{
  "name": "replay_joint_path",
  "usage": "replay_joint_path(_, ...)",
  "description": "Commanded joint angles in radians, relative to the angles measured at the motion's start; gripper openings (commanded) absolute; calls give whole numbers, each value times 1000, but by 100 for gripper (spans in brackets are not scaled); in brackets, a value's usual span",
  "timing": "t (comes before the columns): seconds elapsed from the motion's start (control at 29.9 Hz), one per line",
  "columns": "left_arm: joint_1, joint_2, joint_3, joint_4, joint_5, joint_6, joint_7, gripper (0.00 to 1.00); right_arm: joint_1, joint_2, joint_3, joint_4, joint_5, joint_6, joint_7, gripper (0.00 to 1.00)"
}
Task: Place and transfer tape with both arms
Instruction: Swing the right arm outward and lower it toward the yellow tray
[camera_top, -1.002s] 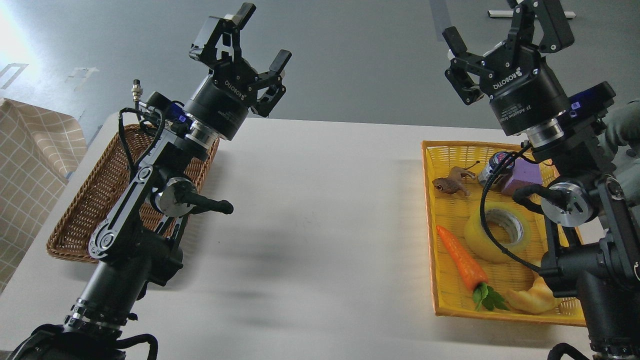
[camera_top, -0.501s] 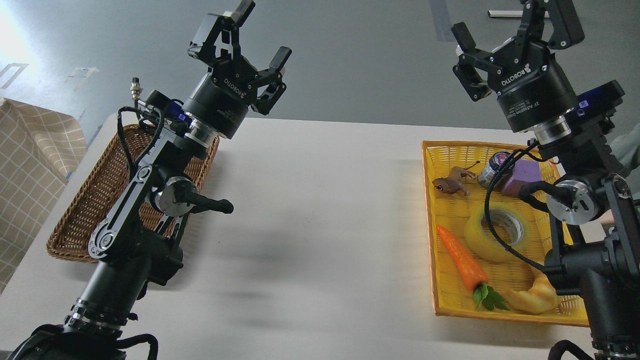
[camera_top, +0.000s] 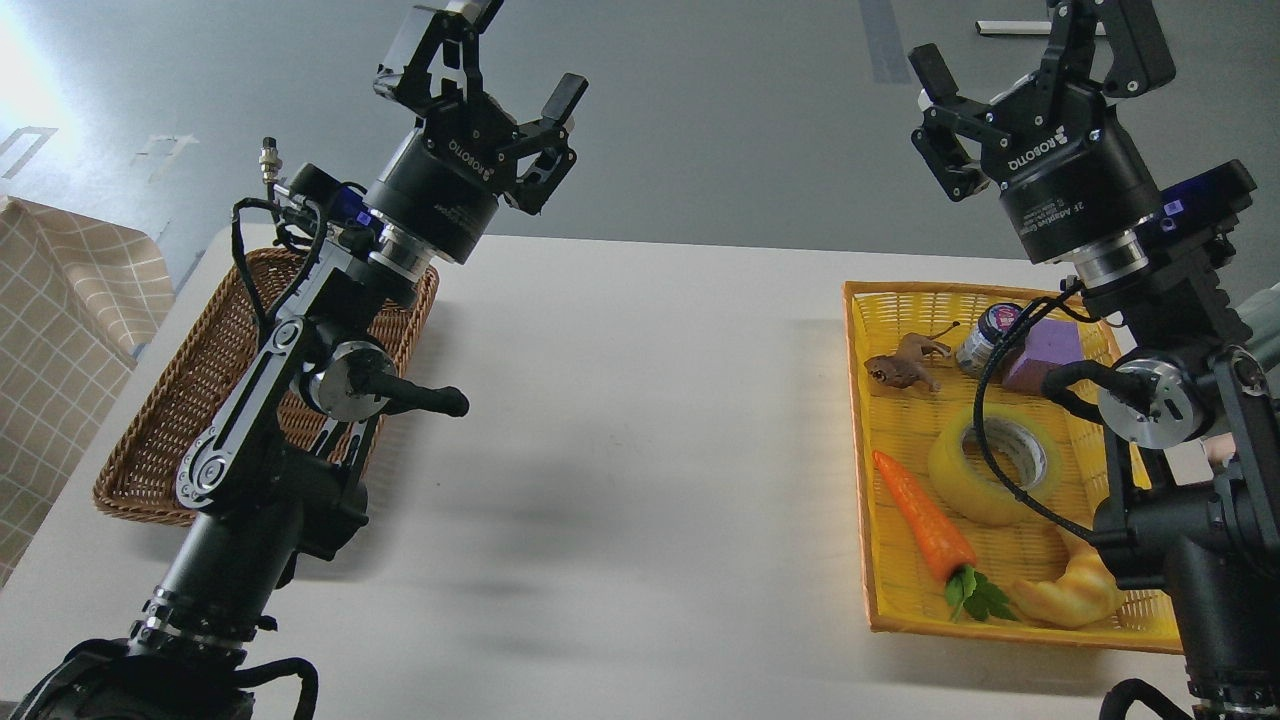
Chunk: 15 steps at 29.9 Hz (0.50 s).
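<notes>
The tape, a translucent yellow roll with a grey-white core, lies flat in the yellow tray at the right, partly crossed by a black cable. My right gripper is open and empty, raised high above the tray's far end. My left gripper is open and empty, raised above the far end of the brown wicker basket at the left. Both grippers are well apart from the tape.
The tray also holds an orange carrot, a yellowish croissant, a brown toy animal, a small jar and a purple block. A checked cloth is at far left. The white table spans between basket and tray.
My left gripper has risen slightly; the right one shifted a little right. The tape has not moved.
</notes>
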Motion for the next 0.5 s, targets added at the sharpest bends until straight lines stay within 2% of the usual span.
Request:
replay_joint_path(0.0, 2, 0, 4, 1, 2, -1, -27, 98, 4, -47, -3, 3, -21, 0, -50, 100)
replay_joint_path(0.13, -1, 5, 7, 1, 3, 1, -22, 98, 6, -136, -8, 7, -124, 0, -64, 100)
replay_joint_path(0.47, -3, 2, 7, -1, 3, -2, -21, 98, -2, -239, -10, 15, -497, 0, -73, 100)
